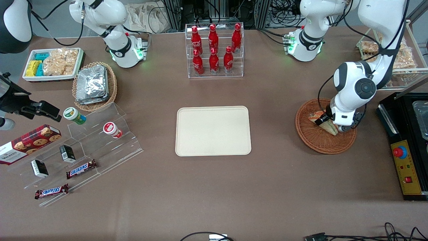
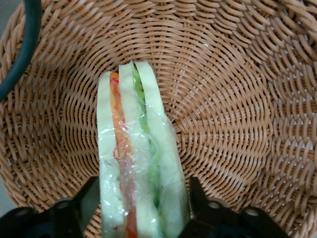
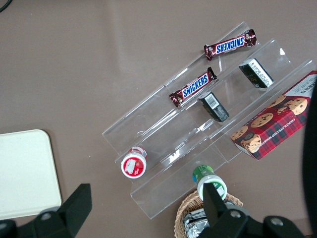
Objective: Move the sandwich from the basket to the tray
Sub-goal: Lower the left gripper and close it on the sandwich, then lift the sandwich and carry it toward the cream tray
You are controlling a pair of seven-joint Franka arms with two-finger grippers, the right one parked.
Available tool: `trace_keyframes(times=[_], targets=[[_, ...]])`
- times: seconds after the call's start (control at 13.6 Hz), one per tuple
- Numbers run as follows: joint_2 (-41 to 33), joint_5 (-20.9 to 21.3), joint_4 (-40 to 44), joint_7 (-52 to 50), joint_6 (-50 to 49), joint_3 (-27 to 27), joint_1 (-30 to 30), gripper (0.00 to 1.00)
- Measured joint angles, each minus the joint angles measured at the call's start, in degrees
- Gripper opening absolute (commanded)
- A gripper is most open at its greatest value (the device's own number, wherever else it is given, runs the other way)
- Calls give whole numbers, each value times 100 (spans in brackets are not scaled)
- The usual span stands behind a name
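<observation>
The sandwich (image 2: 136,163), a wedge of pale bread with orange, red and green layers in clear wrap, lies in the reddish-brown wicker basket (image 1: 314,140) toward the working arm's end of the table. My left gripper (image 2: 142,208) is down inside the basket (image 2: 223,99), shut on the sandwich (image 1: 331,129), one black finger (image 2: 89,203) against each bread face. In the front view the gripper (image 1: 328,124) covers much of the wedge. The cream-beige tray (image 1: 213,130) lies bare mid-table, apart from the basket.
A clear rack of red bottles (image 1: 214,50) stands farther from the front camera than the tray. A black box with a red button (image 1: 406,160) sits beside the basket at the table's end. Snacks on clear steps (image 1: 83,147) lie toward the parked arm's end.
</observation>
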Motion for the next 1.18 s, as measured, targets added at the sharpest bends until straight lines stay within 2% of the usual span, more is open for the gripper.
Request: trace_keyframes(times=[0.37,0.66,0.88,1.18], targets=[[-119,27,188,6,-216,0,0,0],[-538,101,1199,299,-1821,-173,-15,0],[-663,101,1987,437,-2677,-689,-41,0],[-638,95,2414,436,-2845,-1590,-83,0]])
